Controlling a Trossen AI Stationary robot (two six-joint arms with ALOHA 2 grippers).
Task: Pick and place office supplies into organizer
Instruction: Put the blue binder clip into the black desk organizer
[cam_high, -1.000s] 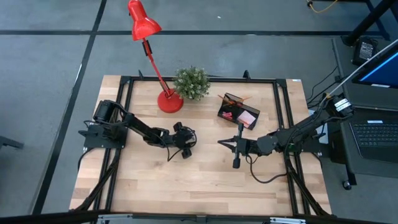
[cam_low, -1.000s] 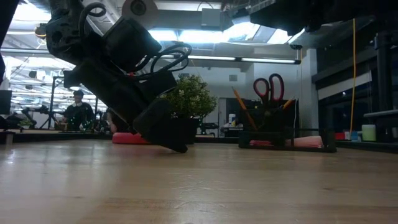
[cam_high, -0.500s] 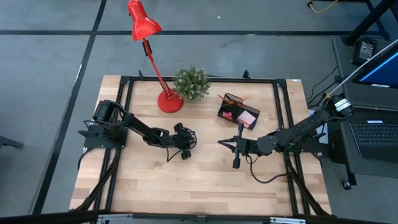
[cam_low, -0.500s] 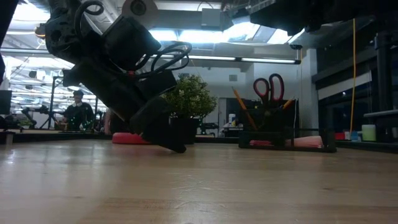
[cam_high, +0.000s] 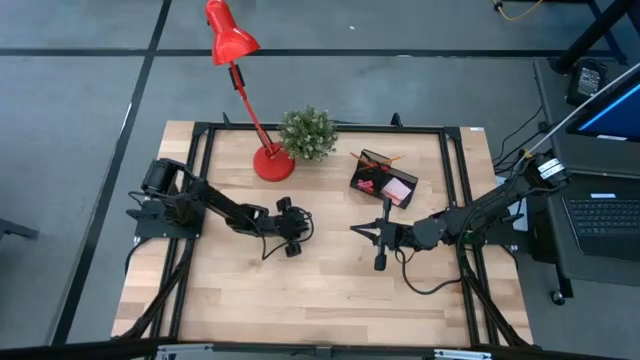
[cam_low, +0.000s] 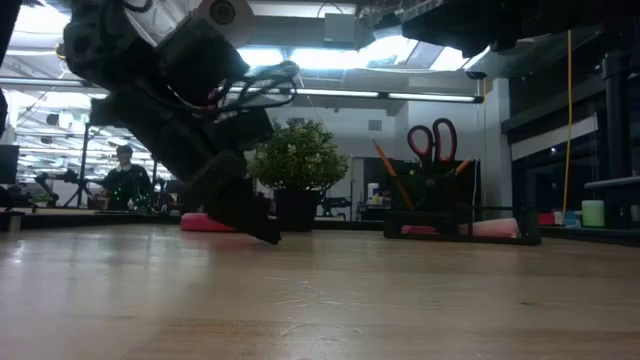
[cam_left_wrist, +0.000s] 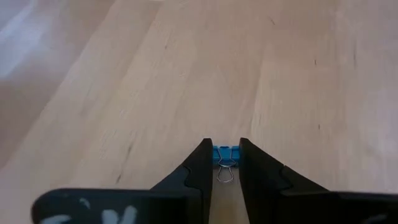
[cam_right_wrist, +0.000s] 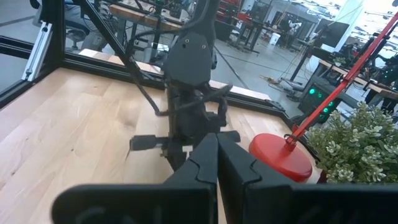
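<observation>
From above, the left hand (cam_high: 288, 238) sits low over the bare middle of the worktop (cam_high: 330, 290), its tip down at the wood. The organizer (cam_high: 383, 180) stands well apart, toward the far right, already holding pencils and a pink pad. The right hand (cam_high: 379, 262) rests near the middle, nearer to the organizer. A red lamp (cam_high: 250, 95) and a potted plant (cam_high: 307, 133) stand along the far edge, clear of a straight path from the left hand to the organizer; the right arm lies closer to that path and is the thing to steer around.

At worktop height, the left hand (cam_low: 252, 212) leans steeply with its tip on or just above the wood. Behind it the plant (cam_low: 297, 160) and, off to the side, the organizer (cam_low: 462, 228) with scissors (cam_low: 431, 142) upright in it. A person (cam_low: 124, 178) stands far back in the room.

The left wrist view shows the point of the job: a small blue binder clip (cam_left_wrist: 225, 154) lies between the two fingers (cam_left_wrist: 200, 167), which have narrowed around it and look to be touching it or very nearly so. A good grip would squeeze the blue body, not the wire loops, and lift straight up before swinging over.

The right wrist view shows its own fingers (cam_right_wrist: 202, 158) pressed together on nothing, looking toward the left arm and the lamp base (cam_right_wrist: 281, 157).
</observation>
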